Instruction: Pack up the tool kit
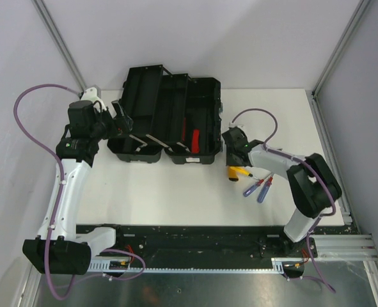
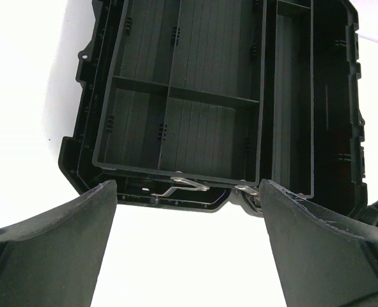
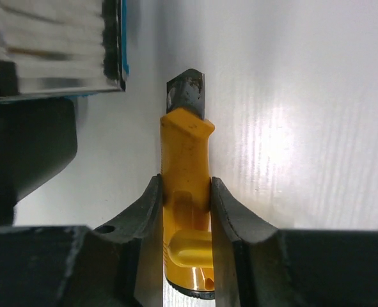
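Right gripper [image 3: 185, 188] pinches the orange-yellow tool [image 3: 186, 144] by its body — light, stiff, smooth plastic, likely slippery — just right of the toolbox [image 1: 206, 88]; left gripper [image 2: 187, 192] gapes wide, empty.

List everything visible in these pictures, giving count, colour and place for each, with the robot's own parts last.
toolbox: one, black, open, back centre of the table
red tools: two seen, red, inside the toolbox
orange-yellow tool: one, orange-yellow, right of the toolbox, gripped
yellow-handled screwdriver: one, yellow, right of the toolbox, lying on the table
blue-handled screwdrivers: two, blue and red, lying beside the yellow one
table: one, white
left gripper: one, black, open at the toolbox's left end
right gripper: one, black, shut on the orange-yellow tool
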